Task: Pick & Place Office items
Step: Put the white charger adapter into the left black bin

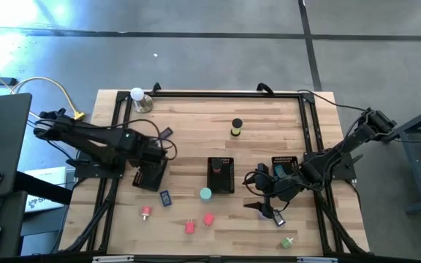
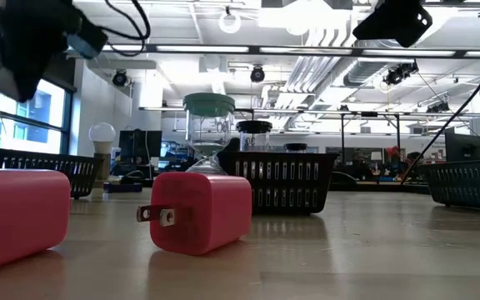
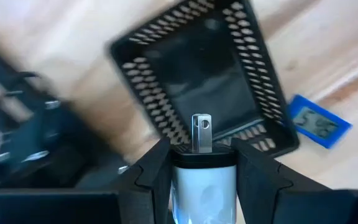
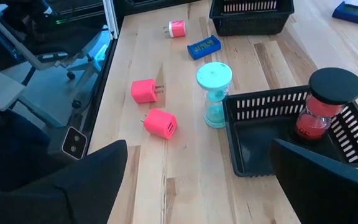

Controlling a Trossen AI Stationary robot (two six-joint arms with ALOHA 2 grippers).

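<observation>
Left wrist view is showing the left gripper [image 3: 202, 171] clamping a white plug-in charger with a black cap and metal prongs [image 3: 202, 168], held upright directly above the black mesh plastic tray [image 3: 263, 74] sitting on the wooden counter [image 1: 196, 124]. Judging by that, the placing step is under way; doing it well means lowering until the charger is inside the tray walls, keeping it centred over the dark floor, and releasing only then so it is not bouncing onto the small blue rectangular digital display [image 3: 319, 121] lying just beside the tray. From above, the left arm is reaching inward from the counter's left edge, wrist tipped downward. The right gripper [image 1: 269, 210] is hanging wide open and empty beside another mesh tray, near two pink block chargers [image 4: 154, 107].
</observation>
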